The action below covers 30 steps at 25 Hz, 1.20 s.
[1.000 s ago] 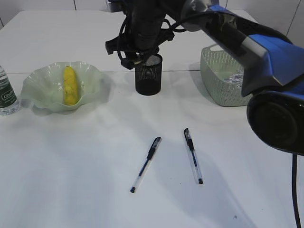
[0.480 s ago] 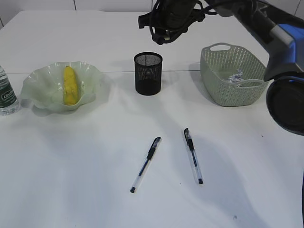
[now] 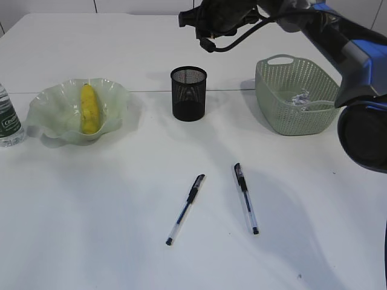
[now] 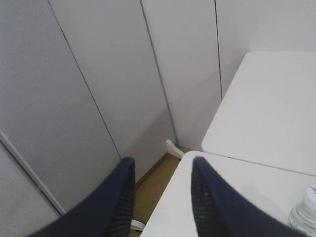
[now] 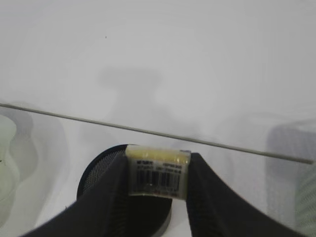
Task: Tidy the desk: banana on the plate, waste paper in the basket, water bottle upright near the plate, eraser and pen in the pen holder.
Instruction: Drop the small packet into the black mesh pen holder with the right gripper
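So the right gripper point(image 5: 157, 170) is clamped on the eraser point(image 5: 158, 172), that little pale yellow block with the barcode sleeve, pinched between both fingers, and in the right wrist view the black mesh pen holder point(image 5: 98, 173) sits right below it, so the eraser hangs above the cup's mouth, not in it yet. From the exterior view the right arm is up high at the back of the desk point(image 3: 91, 229), above and behind the pen holder point(image 3: 188, 93). The left gripper point(image 4: 160, 170) is off past the desk's edge facing a grey wall panel point(image 4: 74, 98), fingers apart with nothing between them, and the cap of the water bottle point(image 4: 307, 212) peeks in at the corner. The banana point(image 3: 89, 109) lies in the wavy green plate point(image 3: 45, 106), the bottle stands upright just left of the plate, the waste paper point(image 3: 299, 98) is in the basket point(image 3: 284, 115), and 2 pens point(image 3: 185, 209) lie on the desk out front, near each other but not touching
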Each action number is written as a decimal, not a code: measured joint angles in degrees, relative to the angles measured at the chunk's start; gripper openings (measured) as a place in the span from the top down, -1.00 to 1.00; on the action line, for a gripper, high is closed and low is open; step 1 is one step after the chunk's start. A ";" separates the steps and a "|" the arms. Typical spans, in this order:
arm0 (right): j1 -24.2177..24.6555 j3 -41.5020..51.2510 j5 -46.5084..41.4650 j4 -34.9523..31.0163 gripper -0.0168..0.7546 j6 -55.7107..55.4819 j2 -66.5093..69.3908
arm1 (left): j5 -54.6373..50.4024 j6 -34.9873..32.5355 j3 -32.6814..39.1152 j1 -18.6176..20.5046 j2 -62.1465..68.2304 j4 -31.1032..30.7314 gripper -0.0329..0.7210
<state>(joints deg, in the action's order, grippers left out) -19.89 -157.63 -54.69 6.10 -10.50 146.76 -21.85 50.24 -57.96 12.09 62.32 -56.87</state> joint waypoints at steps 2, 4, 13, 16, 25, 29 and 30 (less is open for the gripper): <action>0.23 0.00 1.86 -0.11 0.30 0.00 0.98 | 0.00 0.00 0.00 0.00 0.00 0.00 0.21; 0.59 0.00 3.05 -0.11 0.30 0.00 1.33 | 0.00 0.00 0.00 0.00 0.00 0.00 0.21; 1.57 0.00 4.37 -2.69 0.30 -0.11 3.29 | 0.00 0.00 0.00 0.00 0.00 0.00 0.21; 1.57 0.00 4.37 -3.69 0.30 -0.11 4.61 | 0.00 0.00 0.00 0.00 0.00 0.00 0.21; 1.57 0.00 4.73 -5.58 0.30 -0.11 5.13 | 0.00 0.00 0.00 0.00 0.00 0.00 0.21; 1.57 0.00 6.39 -7.03 0.30 -0.11 5.13 | 0.00 0.00 0.00 0.00 0.00 0.00 0.21; 1.57 0.00 6.73 -7.45 0.30 -0.11 5.13 | 0.00 0.00 0.00 0.00 0.00 0.00 0.21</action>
<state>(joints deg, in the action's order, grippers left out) -18.32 -157.63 -47.96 -1.35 -10.61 151.88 -21.85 50.24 -57.96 12.09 62.32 -56.87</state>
